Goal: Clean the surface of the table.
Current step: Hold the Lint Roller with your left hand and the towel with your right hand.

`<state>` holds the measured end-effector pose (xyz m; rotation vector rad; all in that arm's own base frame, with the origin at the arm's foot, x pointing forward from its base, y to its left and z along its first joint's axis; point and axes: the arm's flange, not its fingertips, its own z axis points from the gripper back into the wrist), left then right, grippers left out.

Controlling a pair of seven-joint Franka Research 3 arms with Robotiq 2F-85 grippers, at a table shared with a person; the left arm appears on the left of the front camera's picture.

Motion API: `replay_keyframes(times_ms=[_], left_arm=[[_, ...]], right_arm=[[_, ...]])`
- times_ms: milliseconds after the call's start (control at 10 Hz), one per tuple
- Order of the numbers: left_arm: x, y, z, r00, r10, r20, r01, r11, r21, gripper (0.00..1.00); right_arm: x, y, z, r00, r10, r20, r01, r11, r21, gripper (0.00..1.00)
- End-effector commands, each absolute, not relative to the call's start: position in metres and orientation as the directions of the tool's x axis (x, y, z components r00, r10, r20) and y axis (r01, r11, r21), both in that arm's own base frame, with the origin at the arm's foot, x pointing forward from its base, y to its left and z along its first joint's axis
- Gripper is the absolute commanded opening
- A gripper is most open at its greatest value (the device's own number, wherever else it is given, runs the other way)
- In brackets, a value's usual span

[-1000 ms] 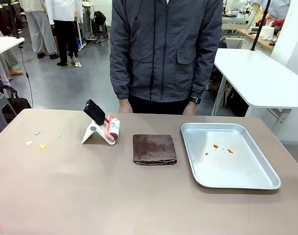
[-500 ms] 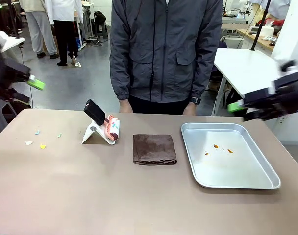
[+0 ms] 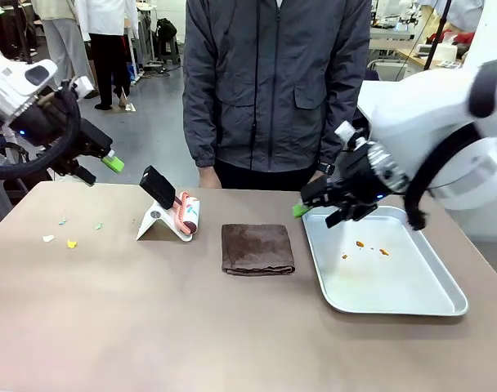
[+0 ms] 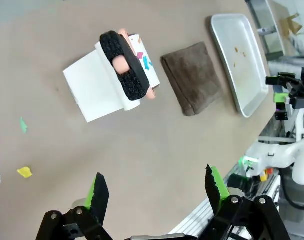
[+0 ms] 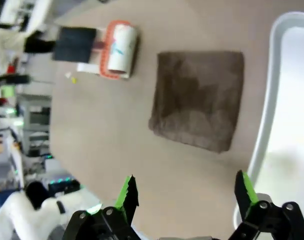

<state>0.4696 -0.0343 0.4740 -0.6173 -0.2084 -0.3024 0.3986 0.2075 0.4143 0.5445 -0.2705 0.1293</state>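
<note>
The taupe-brown table (image 3: 191,327) carries small coloured paper scraps (image 3: 69,242) at its left end. Orange crumbs (image 3: 369,247) lie in the silver tray (image 3: 396,286) on the right. A folded brown cloth (image 3: 257,248) sits at the middle, and a small brush (image 3: 183,214) with black bristles leans on a white dustpan to its left. My left gripper (image 3: 101,167) hovers open above the far left edge, looking down on the brush (image 4: 124,65) and scraps (image 4: 24,172). My right gripper (image 3: 314,214) is open and empty above the tray's near-left corner, beside the cloth (image 5: 197,105).
A person in a grey jacket (image 3: 273,82) stands at the far edge, hands low behind the table. A glossy white table (image 3: 428,131) stands at the right behind. The tray rim (image 5: 264,125) is close to my right fingers (image 5: 243,187).
A second ago no arm was over the table. Both arms have swung in from the sides, the left to the far left edge, the right over the tray's left corner. Objects have not moved.
</note>
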Motion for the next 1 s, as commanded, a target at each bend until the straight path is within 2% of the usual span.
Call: replay_keyframes(times_ms=[0,200,300,400,600,700,900], left_arm=[[0.476,-0.04,0.473,0.94,-0.222,0.259,0.329,0.79,-0.518,1.0],[0.479,-0.048,0.468,0.944,-0.228,0.238,0.323,0.786,-0.527,1.0],[0.479,-0.048,0.469,0.956,-0.219,0.196,0.29,0.811,-0.508,1.0],[0.476,-0.045,0.463,0.937,-0.239,0.255,0.343,0.771,-0.537,1.0],[0.476,-0.045,0.463,0.937,-0.239,0.255,0.343,0.771,-0.537,1.0],[0.476,-0.045,0.462,0.943,-0.234,0.238,0.328,0.78,-0.532,1.0],[0.513,-0.057,0.452,0.973,-0.134,0.187,0.224,0.729,-0.647,1.0]], right_arm=[[0.413,0.232,0.422,0.989,-0.067,0.131,-0.009,0.861,0.508,1.0],[0.413,0.236,0.417,0.988,-0.127,0.089,0.063,0.855,0.515,1.0],[0.414,0.227,0.42,0.98,-0.162,0.118,0.079,0.852,0.518,1.0],[0.41,0.234,0.4,0.989,-0.1,0.109,0.033,0.87,0.492,1.0],[0.41,0.234,0.4,0.989,-0.1,0.109,0.033,0.87,0.492,1.0],[0.412,0.231,0.404,0.987,-0.126,0.099,0.06,0.862,0.504,1.0],[0.441,0.259,0.399,0.983,-0.038,0.18,-0.046,0.897,0.44,1.0]])
